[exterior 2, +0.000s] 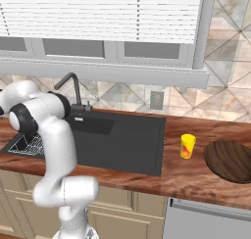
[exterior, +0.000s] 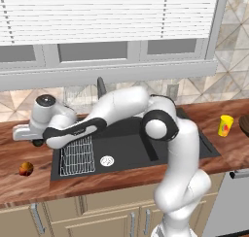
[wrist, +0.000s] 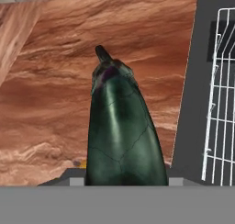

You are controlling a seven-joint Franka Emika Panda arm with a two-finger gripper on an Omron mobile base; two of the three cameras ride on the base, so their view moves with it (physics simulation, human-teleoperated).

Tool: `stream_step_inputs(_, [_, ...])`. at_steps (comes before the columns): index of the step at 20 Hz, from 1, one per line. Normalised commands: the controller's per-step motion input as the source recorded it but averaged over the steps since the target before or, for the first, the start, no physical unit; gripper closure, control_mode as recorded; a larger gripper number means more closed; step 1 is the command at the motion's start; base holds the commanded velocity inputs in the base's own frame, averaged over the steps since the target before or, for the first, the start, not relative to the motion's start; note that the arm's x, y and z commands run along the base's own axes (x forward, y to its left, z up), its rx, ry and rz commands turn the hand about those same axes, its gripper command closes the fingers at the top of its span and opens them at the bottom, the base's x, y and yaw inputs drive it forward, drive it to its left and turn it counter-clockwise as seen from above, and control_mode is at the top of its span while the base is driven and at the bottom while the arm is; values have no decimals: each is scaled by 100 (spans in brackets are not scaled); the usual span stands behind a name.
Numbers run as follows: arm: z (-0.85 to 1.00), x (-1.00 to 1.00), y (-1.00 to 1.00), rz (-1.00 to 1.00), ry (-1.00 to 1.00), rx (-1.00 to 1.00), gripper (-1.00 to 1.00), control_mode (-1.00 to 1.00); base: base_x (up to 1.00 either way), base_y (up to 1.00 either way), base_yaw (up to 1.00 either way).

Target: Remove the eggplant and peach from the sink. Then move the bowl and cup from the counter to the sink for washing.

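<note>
The dark eggplant (wrist: 121, 136) stands up from the bottom of the hand view, stem end away from the camera, over the wood counter (wrist: 55, 94). It rises between the fingertips. My gripper (exterior: 37, 143) is shut on the eggplant, just left of the black sink (exterior: 129, 136). The peach (exterior: 26, 169) lies on the counter in front of the gripper, nearer the counter's front edge. On the counter right of the sink (exterior 2: 122, 140) stands the yellow cup (exterior: 225, 125) (exterior 2: 187, 146). The brown bowl (exterior 2: 230, 159) sits further right, cut by the frame edge (exterior: 244, 124).
A wire rack (exterior: 78, 156) (wrist: 220, 103) sits in the sink's left part beside the silver drain (exterior: 107, 160). The dark faucet (exterior 2: 73, 88) rises behind the basin. My arm reaches across the sink. A window with blinds is behind the counter.
</note>
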Motion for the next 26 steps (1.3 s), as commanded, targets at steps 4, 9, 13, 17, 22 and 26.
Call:
stream_step_inputs(4, [-7,12,9,-5,0,0,100,-100,0,0,0])
stream_step_inputs(9, [-8,12,6,-6,0,0,100,-100,0,0,0])
stream_step_inputs(13, [-10,11,5,-6,0,0,100,-100,0,0,0])
stream_step_inputs(17, [-10,11,5,-7,0,0,100,-100,0,0,0])
stream_step_inputs(22, [-11,12,6,-7,1,0,100,-100,0,0,0])
stream_step_inputs(26, [-11,11,8,-7,1,0,100,-100,0,0,0])
